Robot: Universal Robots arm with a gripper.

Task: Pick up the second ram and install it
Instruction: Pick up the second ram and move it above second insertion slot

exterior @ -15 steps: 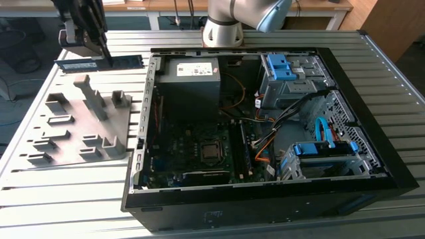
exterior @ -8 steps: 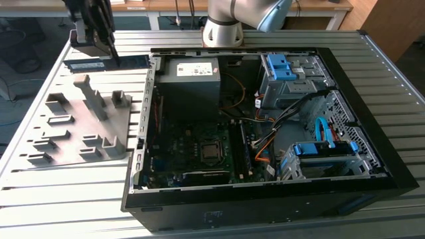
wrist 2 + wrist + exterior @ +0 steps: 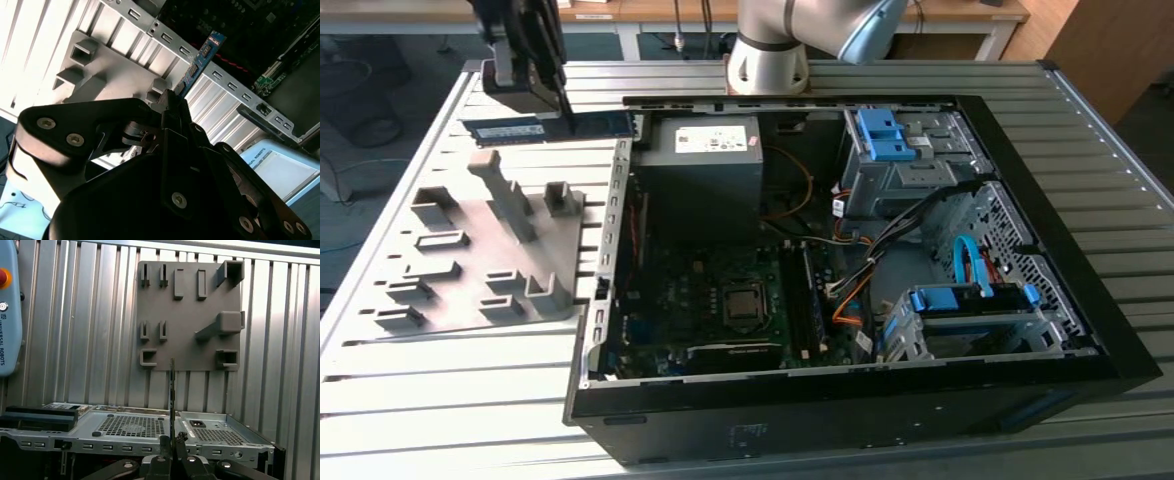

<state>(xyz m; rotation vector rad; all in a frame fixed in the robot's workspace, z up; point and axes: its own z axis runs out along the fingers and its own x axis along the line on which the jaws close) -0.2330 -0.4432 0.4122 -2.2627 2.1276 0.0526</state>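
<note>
Exterior view: a black metal gripper (image 3: 560, 110) is clamping tightly on the second ram (image 3: 507, 129), a long, narrow, dark blue-green memory stick. The stick is hanging level above the ribbed metal table (image 3: 440, 400), past the grey plastic fixture plate (image 3: 467, 260), beside the open black computer case (image 3: 854, 400).

Second wrist view: the stick is jutting out from the pinched fingers (image 3: 167, 107).

First wrist view: the stick is showing edge-on in front of the computer case.
</note>
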